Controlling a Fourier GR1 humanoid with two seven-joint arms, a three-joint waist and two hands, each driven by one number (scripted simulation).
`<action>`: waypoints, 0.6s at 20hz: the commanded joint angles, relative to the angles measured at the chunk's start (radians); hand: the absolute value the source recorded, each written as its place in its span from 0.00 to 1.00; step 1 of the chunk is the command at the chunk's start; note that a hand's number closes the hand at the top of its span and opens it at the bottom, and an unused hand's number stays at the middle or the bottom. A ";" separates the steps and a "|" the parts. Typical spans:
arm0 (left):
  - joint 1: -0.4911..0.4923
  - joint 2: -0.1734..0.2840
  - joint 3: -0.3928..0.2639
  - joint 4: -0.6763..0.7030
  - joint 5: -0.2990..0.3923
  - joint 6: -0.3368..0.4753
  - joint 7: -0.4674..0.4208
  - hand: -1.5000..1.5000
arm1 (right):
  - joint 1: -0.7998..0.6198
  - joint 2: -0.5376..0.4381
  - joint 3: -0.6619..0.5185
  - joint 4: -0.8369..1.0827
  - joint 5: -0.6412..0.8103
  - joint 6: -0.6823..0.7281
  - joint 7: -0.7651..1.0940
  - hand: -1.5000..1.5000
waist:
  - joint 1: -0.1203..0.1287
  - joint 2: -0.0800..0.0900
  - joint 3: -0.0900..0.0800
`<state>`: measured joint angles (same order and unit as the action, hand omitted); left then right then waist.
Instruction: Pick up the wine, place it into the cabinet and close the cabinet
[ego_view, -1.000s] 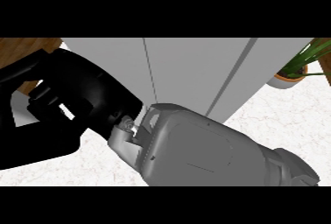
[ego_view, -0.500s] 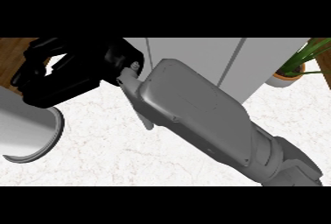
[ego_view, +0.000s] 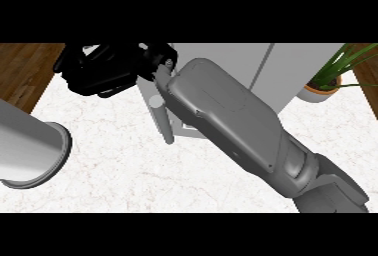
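head view:
right arm: the grey forearm (ego_view: 244, 130) comes in from the lower right corner and runs slantwise up to the left, filling the middle of the view.
right hand: the black hand (ego_view: 111, 70) sits at the upper left, at the top edge of the scene, over the place where the marble surface meets the wood floor.
fingers of the right hand: the fingers (ego_view: 88, 80) are curled inward into a dark bunch; whether anything lies inside the curl i cannot tell, the hand hides it.
left arm: no part of it shows; the wide grey shape at the left edge is a round object with a dark rim, standing on the marble.
wine: no bottle can be made out anywhere; where it is i cannot tell.
cabinet: a pale grey cabinet (ego_view: 288, 75) stands at the top centre and right, with a vertical seam between its panels; most of its left part is behind the right forearm.
handle: a slim grey bar (ego_view: 162, 120) hangs just left of the forearm, below the hand, with a round knob near its top.
surface: white marble surface (ego_view: 148, 180) fills the lower half.
floor: brown wood floor (ego_view: 26, 70) shows at the upper left corner.
plant: a green plant in a white pot (ego_view: 325, 87) stands at the upper right, beside the cabinet.
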<state>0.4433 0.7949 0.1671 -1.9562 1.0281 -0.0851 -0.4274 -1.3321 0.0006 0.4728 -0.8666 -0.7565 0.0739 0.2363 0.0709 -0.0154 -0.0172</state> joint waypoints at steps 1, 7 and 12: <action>0.001 0.018 0.020 -0.014 0.032 -0.011 0.033 0.00 | 0.024 -0.129 -0.080 0.142 0.031 -0.024 -0.057 1.00 | -0.024 0.035 0.017; -0.011 -0.018 -0.023 -0.043 0.035 -0.022 0.021 0.00 | 0.066 -0.160 -0.097 0.166 0.030 -0.015 -0.113 1.00 | -0.040 0.043 0.015; -0.029 -0.011 -0.060 -0.080 0.046 0.001 0.062 0.00 | 0.064 -0.168 -0.110 0.159 0.011 -0.005 -0.145 1.00 | -0.069 0.047 0.017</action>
<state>0.4228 0.7875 0.1309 -2.0119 1.0620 -0.0949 -0.3865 -1.3103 0.0007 0.4604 -0.8435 -0.7761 0.1523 0.1261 0.0647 -0.0239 -0.0394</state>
